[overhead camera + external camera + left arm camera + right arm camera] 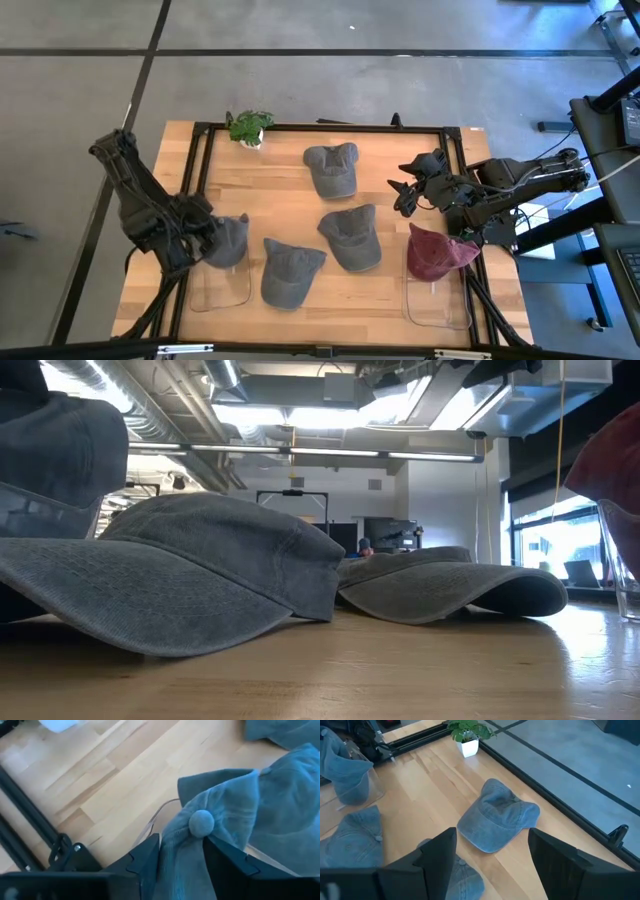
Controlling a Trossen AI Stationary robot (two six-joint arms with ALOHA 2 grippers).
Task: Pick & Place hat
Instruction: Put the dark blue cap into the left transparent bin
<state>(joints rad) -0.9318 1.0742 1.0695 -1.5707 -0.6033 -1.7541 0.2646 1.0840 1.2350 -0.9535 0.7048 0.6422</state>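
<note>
At the table's left edge, your left gripper (pixel 181 862) releases a grey hat (pixel 228 240) on a clear stand (pixel 222 288); your right gripper (pixel 492 855) hovers wide. No lettering readable.

Left gripper (pixel 212 238) opening around a cap (pixel 230 240) sitting atop a clear stand (pixel 222 285) at table's (pixel 290 180) left edge. Just right of it, a second cap (pixel 290 272), then a third (pixel 352 238). Right gripper (pixel 405 192) hovering open, a fourth cap (pixel 333 168) beside it (potted plant (pixel 249 127) beyond). Fifth cap (pixel 438 253) in front of right gripper, on another stand (pixel 437 303).
</note>
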